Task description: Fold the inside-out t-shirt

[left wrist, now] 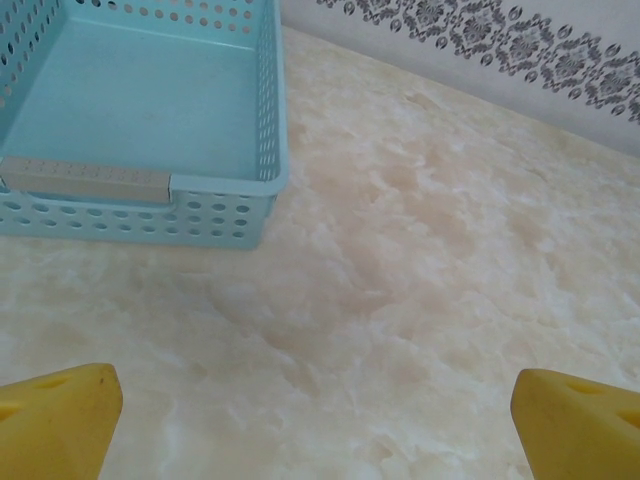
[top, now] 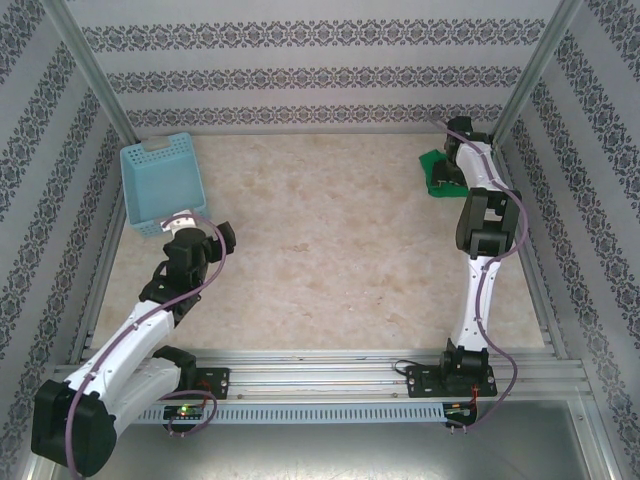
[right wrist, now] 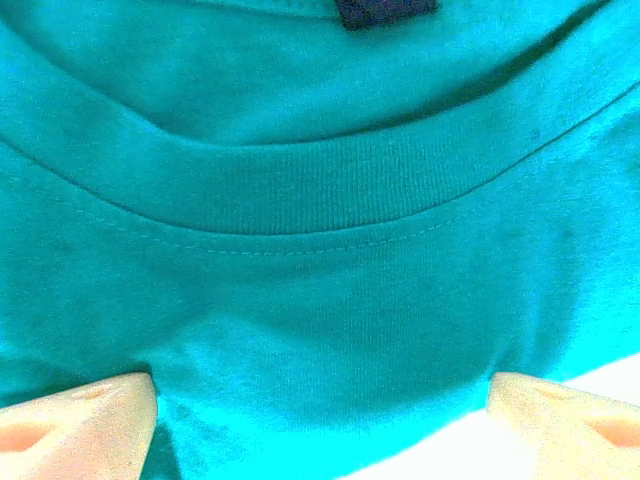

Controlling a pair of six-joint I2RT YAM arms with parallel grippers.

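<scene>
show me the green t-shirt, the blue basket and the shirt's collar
green t-shirt [top: 433, 172]: top external view, its left part
blue basket [top: 160, 185]: top external view, bare floor
collar [right wrist: 330, 185]: right wrist view, ribbed band

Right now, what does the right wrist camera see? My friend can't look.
A green shirt close up, its ribbed collar curving across, a dark tag at top. Pale fingers of the open right gripper sit at the bottom corners.
</scene>
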